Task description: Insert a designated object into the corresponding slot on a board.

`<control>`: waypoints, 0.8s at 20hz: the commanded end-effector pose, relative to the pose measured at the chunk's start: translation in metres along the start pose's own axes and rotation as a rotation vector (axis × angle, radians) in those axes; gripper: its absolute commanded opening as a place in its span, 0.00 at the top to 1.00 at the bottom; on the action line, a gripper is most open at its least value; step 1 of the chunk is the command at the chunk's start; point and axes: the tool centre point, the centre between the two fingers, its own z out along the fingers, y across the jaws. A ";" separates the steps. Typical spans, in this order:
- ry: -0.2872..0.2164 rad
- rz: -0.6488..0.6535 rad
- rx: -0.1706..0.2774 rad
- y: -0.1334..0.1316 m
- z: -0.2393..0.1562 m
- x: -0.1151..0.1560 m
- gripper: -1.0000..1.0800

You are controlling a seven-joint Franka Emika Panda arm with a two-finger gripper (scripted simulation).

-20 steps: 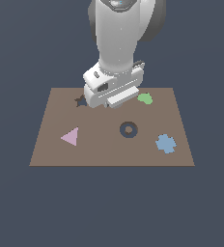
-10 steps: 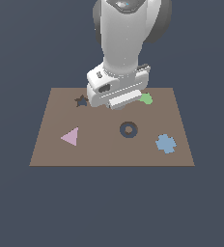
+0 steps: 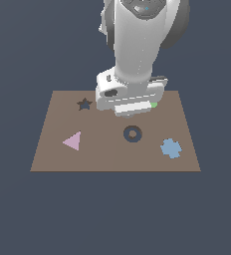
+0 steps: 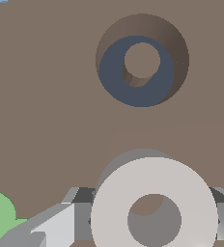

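Note:
In the wrist view the whitish-beige ring (image 4: 111, 207) is held between my grey fingers (image 4: 75, 212), a little above the brown board (image 4: 36, 96), where it casts a shadow. My gripper (image 4: 152, 214) is shut on it. The slot (image 4: 133, 94), a dark navy ring-shaped recess with a brown centre, lies on the board a short way beyond the ring. In the exterior view the white hand (image 3: 130, 99) hovers over the board (image 3: 107, 157) just behind the slot (image 3: 127, 133). There the hand hides the ring and the fingertips.
A dark star-shaped recess (image 3: 84, 104) lies near the board's far edge at the exterior view's left. A pink triangle (image 3: 73, 141) sits at the left and a blue cross (image 3: 171, 148) at the right. A green blob (image 3: 154, 104) peeks from behind the hand and shows beside the fingers (image 4: 0, 214).
The hand has moved toward the exterior view's right and a little nearer the slot, and it now covers most of the green blob.

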 end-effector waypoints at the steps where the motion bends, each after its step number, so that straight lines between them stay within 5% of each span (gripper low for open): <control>1: 0.001 0.087 0.000 -0.004 -0.001 0.009 1.00; 16: 0.000 0.602 0.000 -0.009 -0.005 0.066 1.00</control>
